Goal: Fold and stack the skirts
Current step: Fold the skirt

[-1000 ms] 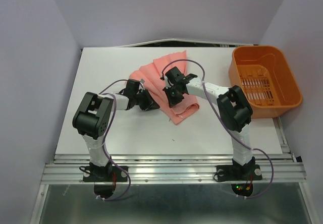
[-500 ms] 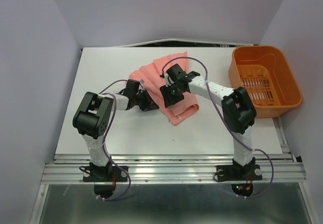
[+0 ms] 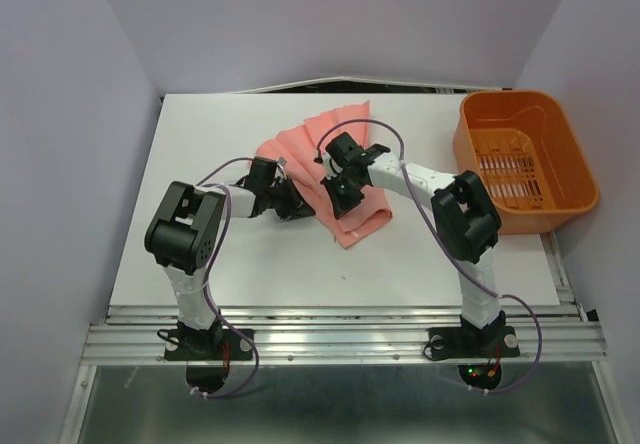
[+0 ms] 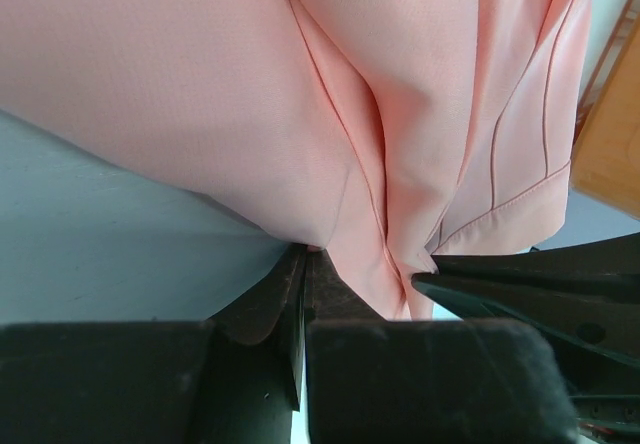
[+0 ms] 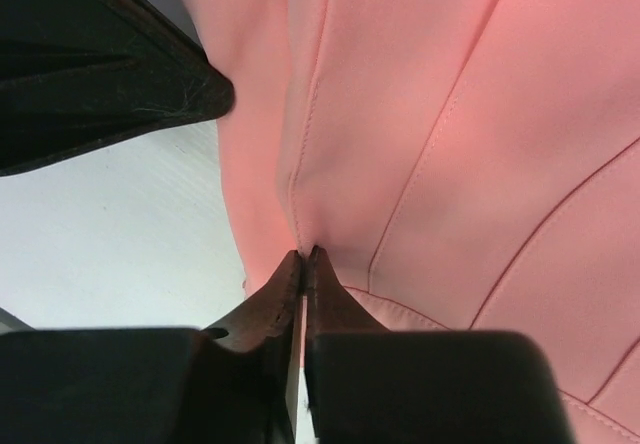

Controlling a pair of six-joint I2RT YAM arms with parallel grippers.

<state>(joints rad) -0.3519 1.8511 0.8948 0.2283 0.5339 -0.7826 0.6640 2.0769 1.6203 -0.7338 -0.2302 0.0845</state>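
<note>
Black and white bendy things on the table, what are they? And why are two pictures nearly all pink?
They are two robot arms bolted to the near edge of a white table. The big picture comes from a camera up above. Each arm ends in a two-finger pincher: the left gripper and the right gripper. The other two pictures come from little cameras on the wrists, so close that the salmon-pink pleated fabric skirt fills them. Both grippers are pinched shut on that cloth, near each other. An orange plastic basket sits at the table's right side.
</note>
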